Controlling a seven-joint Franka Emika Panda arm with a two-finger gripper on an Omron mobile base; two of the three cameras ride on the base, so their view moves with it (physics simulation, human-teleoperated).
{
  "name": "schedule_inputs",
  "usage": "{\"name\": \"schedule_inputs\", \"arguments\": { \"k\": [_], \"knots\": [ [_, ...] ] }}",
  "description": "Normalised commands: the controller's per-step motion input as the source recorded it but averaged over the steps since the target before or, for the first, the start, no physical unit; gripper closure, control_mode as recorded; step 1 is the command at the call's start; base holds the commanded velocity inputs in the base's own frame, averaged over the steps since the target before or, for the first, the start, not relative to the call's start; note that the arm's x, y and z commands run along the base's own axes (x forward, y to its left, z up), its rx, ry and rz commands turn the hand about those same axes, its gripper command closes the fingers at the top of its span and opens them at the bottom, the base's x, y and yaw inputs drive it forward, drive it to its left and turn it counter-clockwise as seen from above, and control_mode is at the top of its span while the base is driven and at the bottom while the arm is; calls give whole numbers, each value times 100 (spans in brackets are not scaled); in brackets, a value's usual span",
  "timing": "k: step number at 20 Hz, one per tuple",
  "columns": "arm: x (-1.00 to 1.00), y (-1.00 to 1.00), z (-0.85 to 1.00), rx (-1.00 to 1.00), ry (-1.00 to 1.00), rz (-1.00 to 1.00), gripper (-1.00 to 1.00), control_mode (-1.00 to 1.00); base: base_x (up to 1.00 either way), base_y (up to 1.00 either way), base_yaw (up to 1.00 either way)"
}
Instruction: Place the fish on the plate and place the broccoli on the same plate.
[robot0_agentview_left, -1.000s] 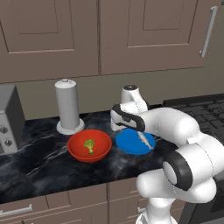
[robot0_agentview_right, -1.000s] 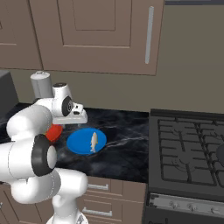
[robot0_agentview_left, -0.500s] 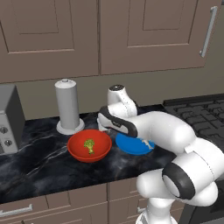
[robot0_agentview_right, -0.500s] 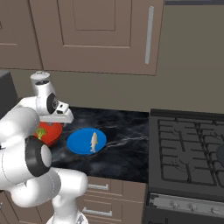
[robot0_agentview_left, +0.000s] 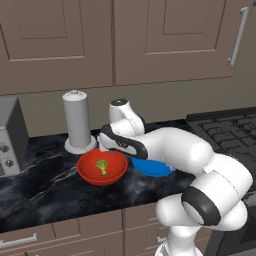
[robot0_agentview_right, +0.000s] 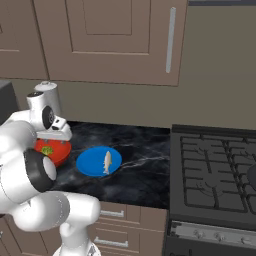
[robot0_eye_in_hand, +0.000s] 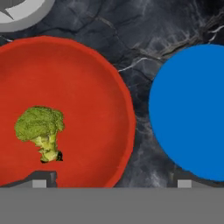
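Silvery-white and slim, the small fish (robot0_agentview_right: 107, 162) lies on the flat round bright blue plate (robot0_agentview_right: 90, 163), right of the plate's middle in the right base view, its long axis running toward and away from that camera; which end is the head cannot be told. The tiny broccoli floret (robot0_eye_in_hand: 40, 131), green head over yellowish-green stalk, lies in the deep red bowl (robot0_eye_in_hand: 105, 100) just beside the plate, the two rims apart with a strip of black marbled counter (robot0_eye_in_hand: 144, 39) between them. In the hand view the stalk points to the bottom of the picture and the head to the top. The two-finger gripper (robot0_eye_in_hand: 111, 183) hangs above the side of the bowl nearer the plate, fingers spread wide and holding nothing; the floret lies just above the finger tip (robot0_eye_in_hand: 40, 180) on that view's left, clear of it.
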Motion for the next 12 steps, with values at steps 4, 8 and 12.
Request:
{"name": "schedule_inputs", "arguments": {
  "k": [4, 8, 12],
  "knots": [
    [4, 40, -1, 4, 0, 0, -100, -100, 0, 0, 0],
    [0, 40, -10, 2, 1, 0, -100, -100, 0, 0, 0],
    [0, 31, -18, 1, 3, 2, -100, -100, 0, 0, 0]
  ]
}}
